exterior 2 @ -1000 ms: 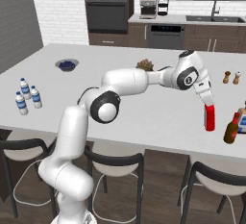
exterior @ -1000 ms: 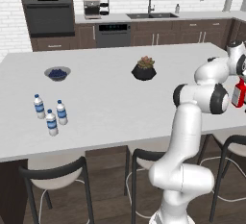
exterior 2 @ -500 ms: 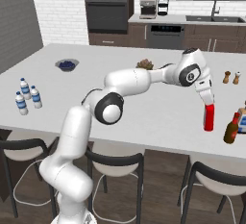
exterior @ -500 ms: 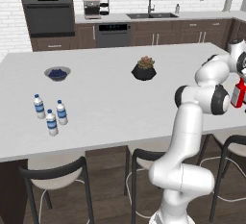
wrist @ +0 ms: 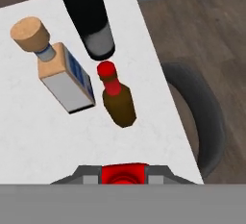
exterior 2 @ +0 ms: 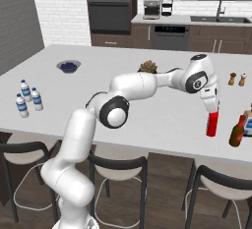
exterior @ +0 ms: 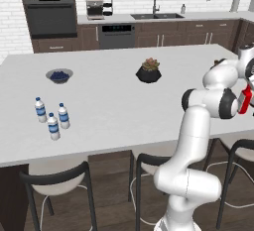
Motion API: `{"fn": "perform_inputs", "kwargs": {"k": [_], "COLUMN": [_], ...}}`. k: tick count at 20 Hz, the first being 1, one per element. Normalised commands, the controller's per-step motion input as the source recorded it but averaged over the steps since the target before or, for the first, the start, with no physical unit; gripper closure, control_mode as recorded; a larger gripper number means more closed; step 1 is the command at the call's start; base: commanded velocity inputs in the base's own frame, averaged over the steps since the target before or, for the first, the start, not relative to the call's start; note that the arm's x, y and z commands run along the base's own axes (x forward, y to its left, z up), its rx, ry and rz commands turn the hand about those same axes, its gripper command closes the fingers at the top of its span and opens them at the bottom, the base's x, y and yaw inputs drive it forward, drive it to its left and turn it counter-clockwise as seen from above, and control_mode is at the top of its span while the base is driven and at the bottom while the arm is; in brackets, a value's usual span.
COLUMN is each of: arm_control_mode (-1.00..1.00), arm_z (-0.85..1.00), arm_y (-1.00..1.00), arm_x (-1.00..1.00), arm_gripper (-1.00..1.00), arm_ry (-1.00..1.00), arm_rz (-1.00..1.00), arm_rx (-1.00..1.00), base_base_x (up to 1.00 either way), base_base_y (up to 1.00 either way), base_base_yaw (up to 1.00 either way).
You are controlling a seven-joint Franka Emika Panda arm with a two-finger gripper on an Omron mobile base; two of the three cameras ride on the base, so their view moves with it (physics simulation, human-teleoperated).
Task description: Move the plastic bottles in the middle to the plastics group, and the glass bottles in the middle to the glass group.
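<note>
Gripper point(exterior 2: 210, 109) clamped on red bottle point(exterior 2: 212, 124), upright near the counter point(exterior 2: 147, 120) edge, brown bottle point(exterior 2: 237, 131) just beside.

Pretty standard kitchen: big white island point(exterior: 124, 101) in the middle, black stools point(exterior: 54, 185) tucked along its 6 o'clock edge, dark wood floor point(exterior 2: 162, 193). At 12 o'clock, dark cabinets point(exterior: 163, 36), sink point(exterior: 155, 16), wall oven point(exterior: 48, 12), white brick wall point(exterior 2: 61, 12).
</note>
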Motion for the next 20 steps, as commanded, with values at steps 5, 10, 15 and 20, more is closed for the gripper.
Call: {"fn": "perform_inputs", "kwargs": {"k": [5,10,15,20], "arm_control_mode": [-1.00,-1.00,-1.00,-1.00], "arm_z": [-0.26,-0.30,-0.26,-0.10], "arm_y": [0.00,-0.01,0.00,0.00], "arm_x": [-0.07,-0.01,0.00,0.00], "arm_gripper": [1.00,1.00,1.00,1.00], "arm_ry": [-0.12,-0.09,-0.04,0.00], "arm_rz": [-0.05,-0.05,-0.06,-0.05], "arm_rx": [0.00,0.00,0.00,0.00], "base_base_x": [0.00,0.00,0.00,0.00], "base_base_y": [0.00,0.00,0.00,0.00], "base_base_yaw": [0.00,0.00,0.00,0.00]}}
